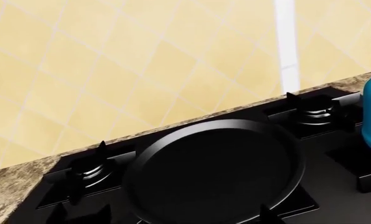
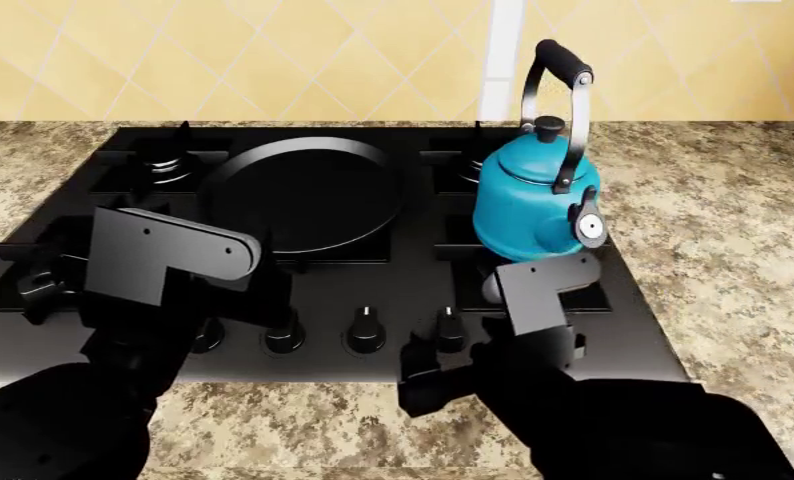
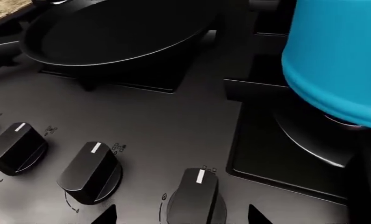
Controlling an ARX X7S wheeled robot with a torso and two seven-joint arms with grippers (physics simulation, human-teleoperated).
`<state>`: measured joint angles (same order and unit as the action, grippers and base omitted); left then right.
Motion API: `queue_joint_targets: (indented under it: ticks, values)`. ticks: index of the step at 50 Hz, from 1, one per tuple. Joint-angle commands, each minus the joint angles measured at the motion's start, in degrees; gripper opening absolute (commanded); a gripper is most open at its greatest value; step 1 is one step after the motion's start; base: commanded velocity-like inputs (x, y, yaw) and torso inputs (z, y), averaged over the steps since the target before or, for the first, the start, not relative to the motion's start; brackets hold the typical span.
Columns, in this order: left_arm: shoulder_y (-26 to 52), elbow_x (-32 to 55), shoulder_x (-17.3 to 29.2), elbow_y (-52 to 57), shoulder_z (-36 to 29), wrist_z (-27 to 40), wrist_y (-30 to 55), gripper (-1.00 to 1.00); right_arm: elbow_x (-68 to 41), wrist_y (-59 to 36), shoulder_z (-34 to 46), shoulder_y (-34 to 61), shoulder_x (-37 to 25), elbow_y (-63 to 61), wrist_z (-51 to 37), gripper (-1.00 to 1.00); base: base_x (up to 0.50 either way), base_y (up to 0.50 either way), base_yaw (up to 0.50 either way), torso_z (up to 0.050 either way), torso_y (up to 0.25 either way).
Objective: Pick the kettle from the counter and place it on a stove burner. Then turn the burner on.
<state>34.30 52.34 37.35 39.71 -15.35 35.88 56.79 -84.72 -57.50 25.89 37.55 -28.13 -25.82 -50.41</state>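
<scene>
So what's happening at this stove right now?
The teal kettle already sits on the front right burner of the black cooktop, with nothing holding it. The right gripper hovers low over the row of knobs, apparently about to turn one. The left gripper waits over the cooktop's left side. A black pan occupies the centre burner.

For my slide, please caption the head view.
Teal kettle sits on a stove burner; right gripper nears the knobs.

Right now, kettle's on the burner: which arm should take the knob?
Right, probably. The right gripper hovers just in front of the knob row, and its wrist view shows a knob directly ahead, beside the kettle. The left gripper sits toward the cooktop's far-left side.
</scene>
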Motion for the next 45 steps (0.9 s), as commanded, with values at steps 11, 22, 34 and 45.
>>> queue_joint_targets:
  ticks: [11, 22, 34, 45]
  values:
    - [-0.3, -1.0, -0.1, -1.2, -1.0, -0.7, -1.1, 1.0, 3.5, 1.0, 1.6, -0.9, 0.4, 2.4, 2.7, 1.0, 0.0, 0.0, 0.0, 0.0, 0.0]
    - [-0.6, -1.2, 0.1, -1.5, -1.1, -0.8, -1.7, 1.0, 4.0, 1.3, 2.1, -0.7, 0.4, 2.2, 3.4, -1.0, 0.0, 0.0, 0.0, 0.0, 0.0]
    - [-0.1, -0.3, 0.2, -1.0, -1.0, -0.3, -1.0, 1.0, 4.3, 2.2, 1.8, -1.0, 0.3, 2.2, 4.0, -1.0, 0.0, 0.0, 0.0, 0.0, 0.0]
    - [0.5, 1.2, 0.7, 0.1, -0.2, 0.8, 0.3, 1.0, 12.7, 0.5, 7.0, 3.7, -7.2, 0.4, 20.7, -1.0, 0.0, 0.0, 0.0, 0.0, 0.0]
